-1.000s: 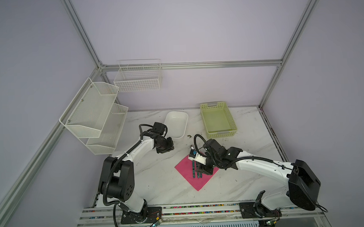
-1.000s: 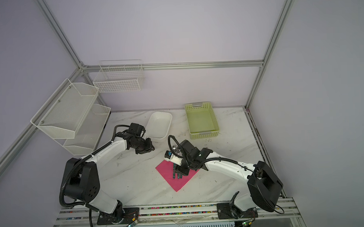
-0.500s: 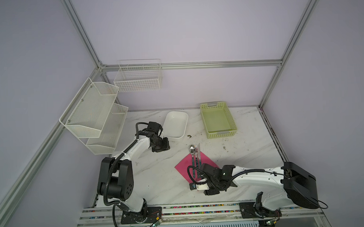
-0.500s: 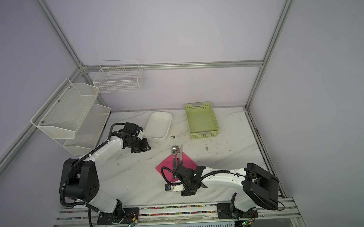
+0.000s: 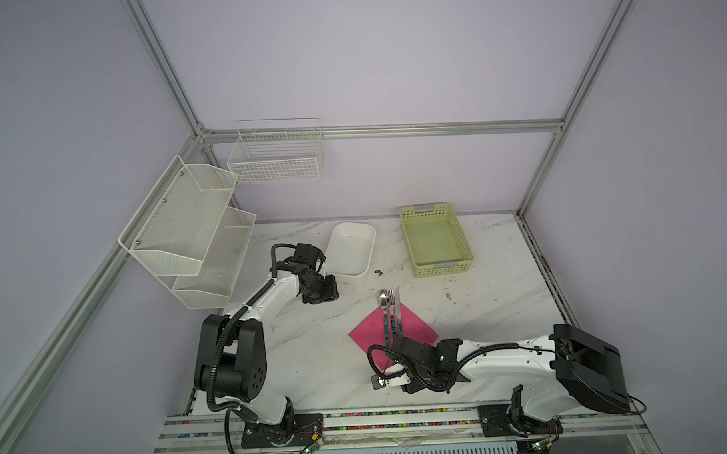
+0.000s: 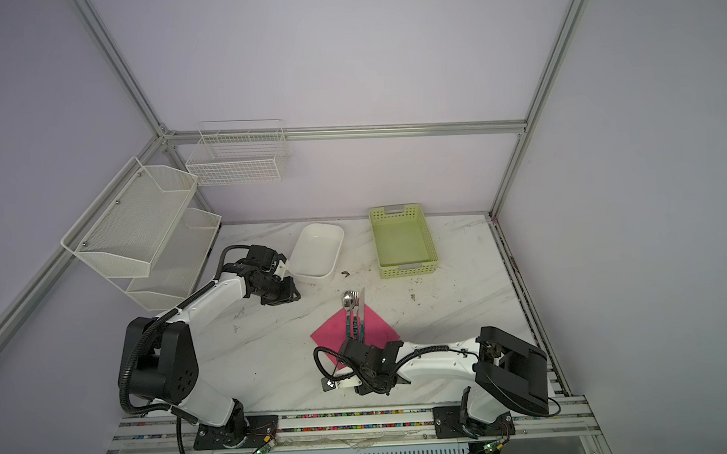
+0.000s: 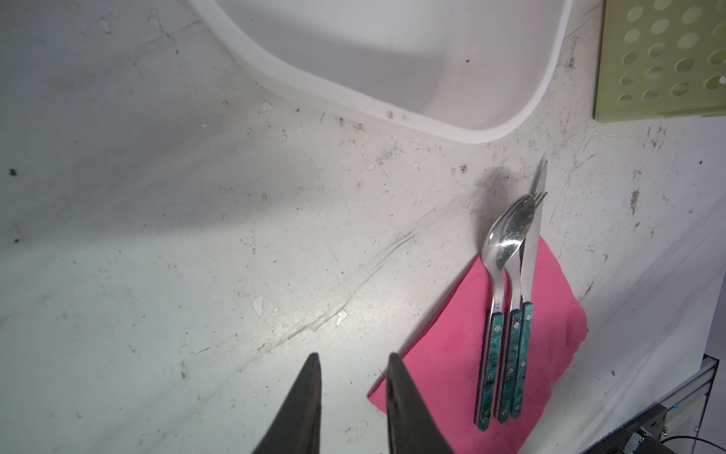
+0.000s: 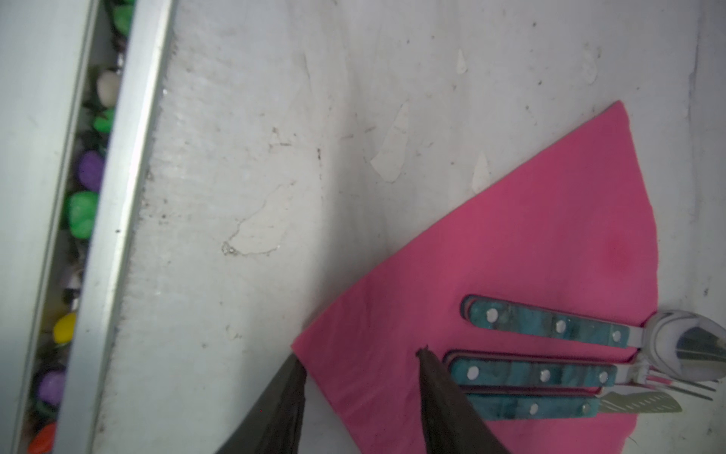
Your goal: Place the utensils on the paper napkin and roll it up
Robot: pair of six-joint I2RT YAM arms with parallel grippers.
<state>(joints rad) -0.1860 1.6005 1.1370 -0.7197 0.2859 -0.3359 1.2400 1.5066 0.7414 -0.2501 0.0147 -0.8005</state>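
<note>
The paper napkin [image 5: 417, 328], bright pink, lies flat as a diamond on the marbled surface [image 5: 316, 342], close to the midline in the lower half of both top views [image 6: 380, 327]. Its lowest corner is hidden there under the right arm. The utensils [image 5: 392, 318] rest on it side by side, running up the frame. They are a spoon [image 7: 510, 232], a fork [image 7: 508, 365] and a knife [image 7: 532, 243], all with mottled teal handles. The handles lie on the pink sheet, while the metal heads reach past its upper corner onto the bare surface. The right hand [image 8: 361, 357] sits low at the napkin's near corner with its fingers spread. One tip is at the very edge of that corner and the other is over the sheet, just short of the fork's handle end. Nothing is pinched between them, and whether they touch the paper cannot be told. The left hand [image 7: 351, 357] hangs over bare surface left of centre in a top view, just below the white tub [image 5: 350, 247] and well apart from the napkin. Its fingers are parted by a narrow gap and hold nothing. A green basket [image 5: 435, 238] stands further up the frame.
</note>
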